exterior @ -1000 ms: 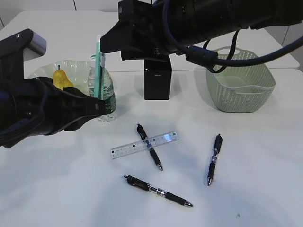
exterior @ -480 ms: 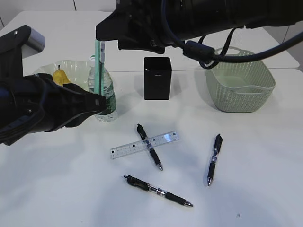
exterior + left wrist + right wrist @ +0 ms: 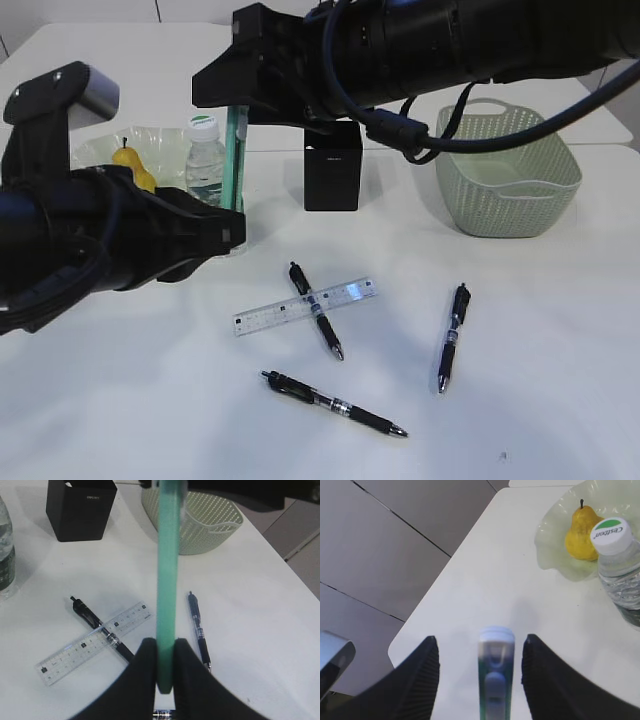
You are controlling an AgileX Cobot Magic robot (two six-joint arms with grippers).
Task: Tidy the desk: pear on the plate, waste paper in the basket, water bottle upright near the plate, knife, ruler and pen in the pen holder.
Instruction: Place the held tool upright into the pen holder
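Left gripper (image 3: 165, 672): closed on the lower end of a green utility knife (image 3: 167, 585), which is held upright between its two black fingers (image 3: 142, 675); in the exterior view it is seen at the left, in front of the bottle.
Right gripper (image 3: 477, 672): its jaws are spread apart on either side of the knife's white-capped top end, with a gap on each side; no contact with the knife can be made out. Its arm is stretched from the far right across the middle of the scene.
Pear (image 3: 130, 166): lying in the plate, stem up.
Plate (image 3: 160, 140): at the far left of the desk, partly hidden by the left arm.
Water bottle (image 3: 205, 160): upright, just right of the plate, white cap on.
Pen holder (image 3: 331, 180): far centre, standing upright, partly covered from above by the right arm.
Basket (image 3: 510, 195): far right; its inside is only partly visible.
Ruler (image 3: 305, 306): flat on the desk at the centre, lying across one black pen (image 3: 316, 311).
Other pens: one (image 3: 333, 403) near the front edge at the centre, one (image 3: 453, 335) to the right, both flat on the desk (image 3: 120, 400).
Waste paper: cannot be made out in any view.
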